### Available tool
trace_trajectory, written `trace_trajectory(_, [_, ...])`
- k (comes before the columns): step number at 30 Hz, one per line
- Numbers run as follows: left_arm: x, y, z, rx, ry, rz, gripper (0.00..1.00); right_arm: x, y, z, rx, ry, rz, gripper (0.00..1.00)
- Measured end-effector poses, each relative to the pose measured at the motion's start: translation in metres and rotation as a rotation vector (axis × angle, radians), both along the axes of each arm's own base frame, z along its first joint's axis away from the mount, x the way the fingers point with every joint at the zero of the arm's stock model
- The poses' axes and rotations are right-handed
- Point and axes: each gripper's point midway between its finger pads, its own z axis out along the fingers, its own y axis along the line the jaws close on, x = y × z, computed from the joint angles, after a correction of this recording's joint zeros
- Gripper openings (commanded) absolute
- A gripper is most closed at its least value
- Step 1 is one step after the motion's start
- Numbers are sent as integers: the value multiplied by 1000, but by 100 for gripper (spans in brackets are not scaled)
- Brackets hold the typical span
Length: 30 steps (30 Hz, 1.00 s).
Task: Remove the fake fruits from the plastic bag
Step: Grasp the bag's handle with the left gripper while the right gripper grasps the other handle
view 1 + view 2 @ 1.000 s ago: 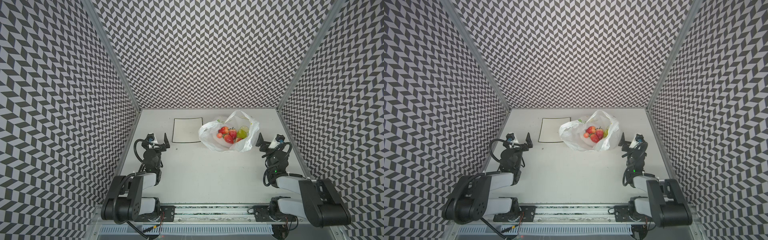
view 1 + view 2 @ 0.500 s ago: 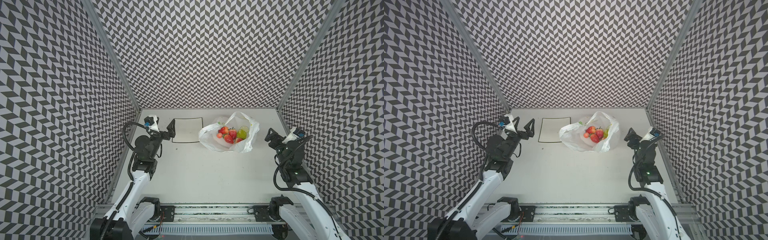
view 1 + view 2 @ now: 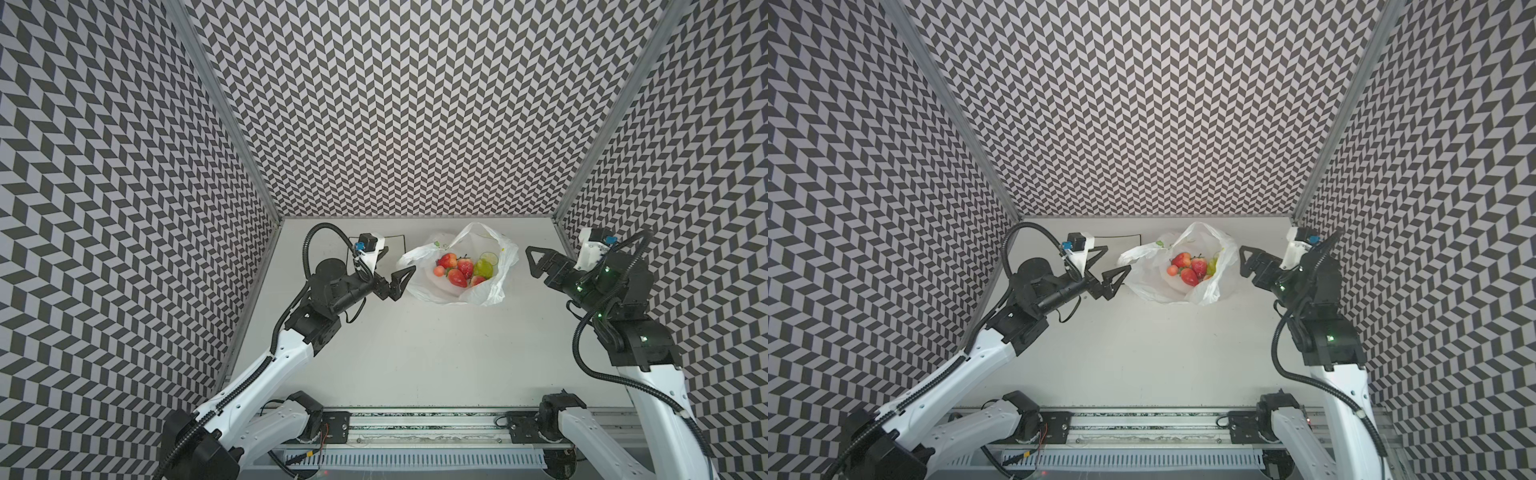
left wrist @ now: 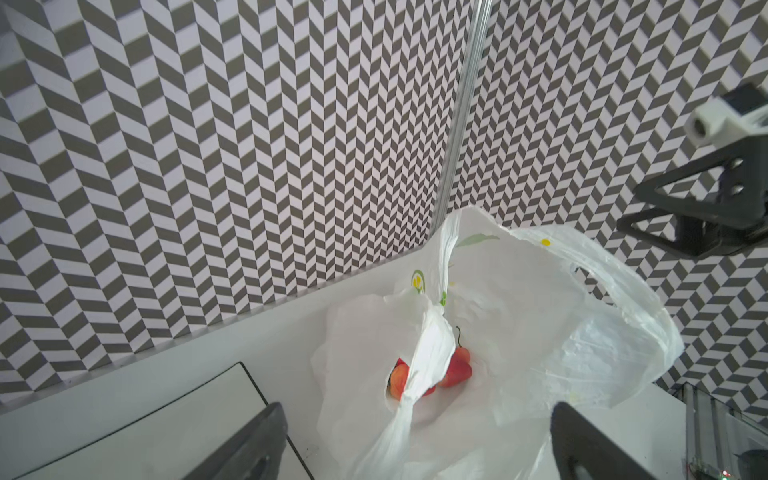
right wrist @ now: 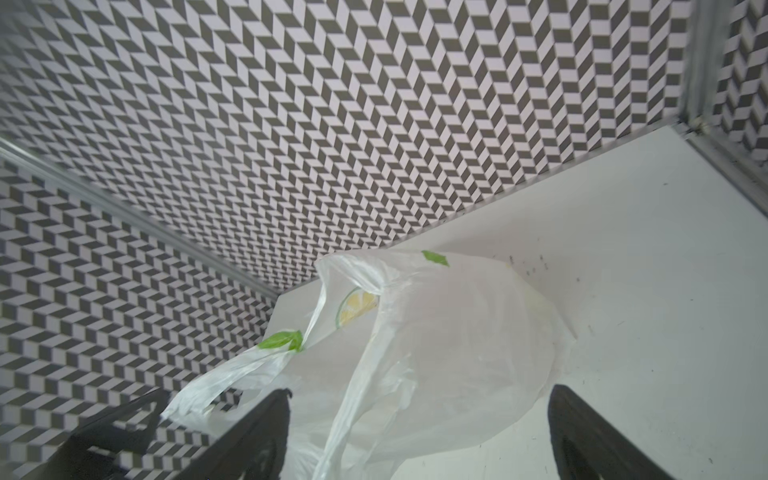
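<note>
Just beside the plate lay the plastic bag, thin, light and slippery, its mouth gaping upward around the fake fruits. These looked firm and glossy, probably best pinched singly across their middles while the film was held back. The left gripper hung wide open and empty over the plate's bag-side edge, and the right gripper, equally spread and empty, hung beyond the bag, away from the plate.
</note>
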Motion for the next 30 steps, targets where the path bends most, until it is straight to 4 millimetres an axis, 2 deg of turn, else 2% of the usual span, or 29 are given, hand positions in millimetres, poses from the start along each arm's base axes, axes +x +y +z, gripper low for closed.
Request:
trace_trajectory(5, [19, -8, -28, 73, 56, 25, 79, -1, 13, -13, -8, 118, 69, 93])
trace_trajectory(9, [28, -14, -41, 96, 85, 28, 66, -1, 25, -25, -19, 186, 111, 88])
trace_trajectory(13, [36, -19, -45, 98, 96, 29, 48, 2, 58, -39, -36, 246, 207, 83])
trace_trajectory(15, [38, -20, -44, 89, 96, 31, 37, 2, 74, -45, -44, 267, 247, 74])
trace_trajectory(17, [42, -21, -45, 83, 97, 39, 26, 2, 83, -50, -46, 285, 266, 59])
trace_trajectory(20, [47, -23, -47, 78, 106, 52, 13, 7, 82, -53, -45, 291, 238, 35])
trace_trajectory(22, [53, -25, -44, 69, 102, 64, 10, 10, 80, -53, -43, 285, 215, 23])
trace_trajectory(26, [69, -30, -31, 27, 86, 96, 3, 11, 72, -49, -37, 254, 166, 10])
trace_trajectory(30, [95, -43, -15, -33, 72, 119, 0, 3, 64, -29, -24, 170, 141, 6])
